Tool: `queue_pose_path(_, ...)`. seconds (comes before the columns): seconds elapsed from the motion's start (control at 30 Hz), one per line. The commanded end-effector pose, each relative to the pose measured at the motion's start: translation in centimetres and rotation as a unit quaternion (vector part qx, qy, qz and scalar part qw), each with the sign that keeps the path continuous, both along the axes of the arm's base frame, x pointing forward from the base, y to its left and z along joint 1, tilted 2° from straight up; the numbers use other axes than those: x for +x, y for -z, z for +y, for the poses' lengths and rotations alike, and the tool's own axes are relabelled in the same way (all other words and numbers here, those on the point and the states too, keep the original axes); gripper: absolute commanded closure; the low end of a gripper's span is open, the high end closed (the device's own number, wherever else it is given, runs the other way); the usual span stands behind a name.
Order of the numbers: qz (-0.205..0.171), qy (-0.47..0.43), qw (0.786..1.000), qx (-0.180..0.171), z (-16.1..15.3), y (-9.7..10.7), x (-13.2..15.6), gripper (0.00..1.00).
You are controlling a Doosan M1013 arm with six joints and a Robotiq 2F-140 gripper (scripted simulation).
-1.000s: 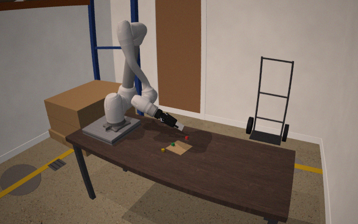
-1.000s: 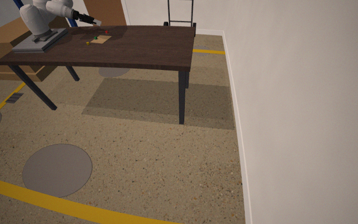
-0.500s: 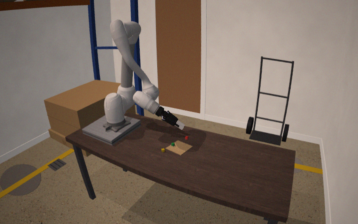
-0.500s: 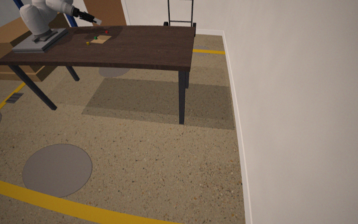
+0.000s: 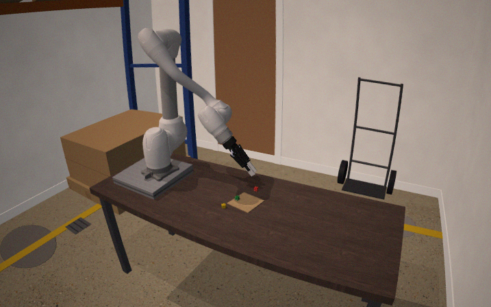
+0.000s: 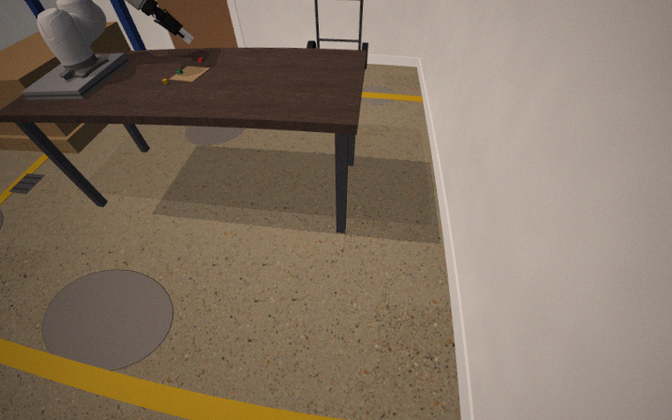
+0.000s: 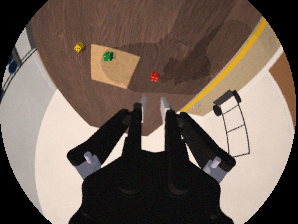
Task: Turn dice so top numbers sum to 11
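Observation:
A tan mat (image 5: 245, 202) lies flat on the dark table. A green die (image 5: 237, 197) sits on the mat near its left edge, as the wrist view (image 7: 107, 56) also shows. A red die (image 5: 255, 188) lies on the bare table just past the mat's far corner. A yellow die (image 5: 223, 205) lies on the bare table left of the mat. My gripper (image 5: 252, 173) hangs tilted in the air above and behind the red die (image 7: 154, 76). Its fingers stand close together with nothing between them. The pips are too small to read.
The arm's base sits on a grey plate (image 5: 152, 177) at the table's left end. Cardboard boxes (image 5: 105, 144) stand behind it. A hand truck (image 5: 371, 140) stands by the back wall. The table's back edge is close behind the red die.

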State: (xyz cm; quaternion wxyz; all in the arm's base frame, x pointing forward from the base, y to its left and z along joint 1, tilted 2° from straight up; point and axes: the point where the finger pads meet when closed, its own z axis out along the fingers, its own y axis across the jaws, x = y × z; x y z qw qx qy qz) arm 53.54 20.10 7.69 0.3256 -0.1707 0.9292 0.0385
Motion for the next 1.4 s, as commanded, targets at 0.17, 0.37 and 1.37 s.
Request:
queue_pose_path(0.17, 0.136, 0.004, 0.989, -0.048, 0.5, -0.7, 1.7, 0.79)
queue_pose_path(0.37, 0.213, 0.007, 0.974, -0.076, 1.0, -1.3, 2.7, 0.79)
queue_pose_path(1.37, 0.314, 0.041, 0.943, -0.102, 1.2, 0.3, 3.4, 0.0)
